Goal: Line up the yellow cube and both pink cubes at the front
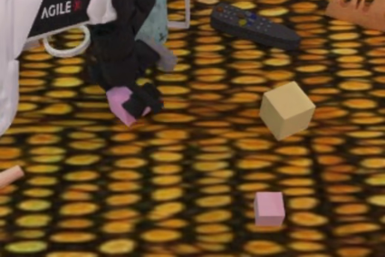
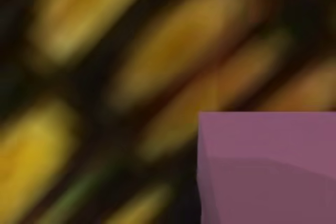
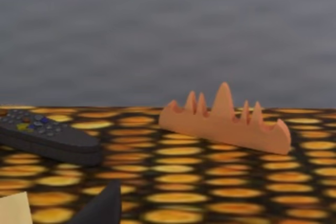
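left gripper [image 1: 139, 102], upper left of the top view, pinching the brighter pink cube [image 1: 122, 104], apparently just off the patterned table [image 1: 198, 173]. yellow cube [image 1: 287, 110] right of centre; smaller pink cube [image 1: 269, 208] lower right, well apart from it. right gripper out of that view; fingers: cannot tell. judgement: no line formed yet, all three cubes still need placing.

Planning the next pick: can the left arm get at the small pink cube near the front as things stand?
Probably not right away: the left tool is on the brighter pink cube. The smaller pink cube sits in the open, nothing beside it.
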Controlling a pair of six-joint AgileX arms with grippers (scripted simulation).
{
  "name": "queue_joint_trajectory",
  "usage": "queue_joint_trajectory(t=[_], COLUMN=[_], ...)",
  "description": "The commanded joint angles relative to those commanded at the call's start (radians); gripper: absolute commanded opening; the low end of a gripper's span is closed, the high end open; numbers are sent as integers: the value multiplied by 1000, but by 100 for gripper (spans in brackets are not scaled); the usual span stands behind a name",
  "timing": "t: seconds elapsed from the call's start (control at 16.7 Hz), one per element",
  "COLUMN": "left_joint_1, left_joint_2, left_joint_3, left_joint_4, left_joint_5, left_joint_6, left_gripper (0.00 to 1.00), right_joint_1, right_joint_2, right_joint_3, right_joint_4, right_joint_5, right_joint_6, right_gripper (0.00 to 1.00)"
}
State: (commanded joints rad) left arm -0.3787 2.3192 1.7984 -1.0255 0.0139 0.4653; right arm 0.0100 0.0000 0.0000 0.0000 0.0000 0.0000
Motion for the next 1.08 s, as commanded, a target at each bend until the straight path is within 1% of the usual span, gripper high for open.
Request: queue_joint_trajectory(t=[0.3, 0.54, 0.72, 0.9, 1.08], left_joint_1=[17, 19, -1, -97, -242], left_joint_2=[-45, -54, -58, -103, -173], left_joint_3=[122, 137, 127, 75, -11], left_joint_4=[-178, -197, -193, -183, -168], left_joint_5=[-1, -1, -1, -1, 0], left_joint_6=[-5, -6, 3, 39, 89], left_gripper=[0, 0, 0, 0, 0], right_joint_1=[0, 0, 0, 0, 0], right_joint_2=[0, 0, 0, 0, 0], right_joint_3=[0, 0, 0, 0, 0], right_joint_4=[0, 0, 0, 0, 0], right_joint_5=[0, 0, 0, 0, 0], right_joint_6=[0, 0, 0, 0, 0], right_gripper=[100, 100, 100, 100, 100])
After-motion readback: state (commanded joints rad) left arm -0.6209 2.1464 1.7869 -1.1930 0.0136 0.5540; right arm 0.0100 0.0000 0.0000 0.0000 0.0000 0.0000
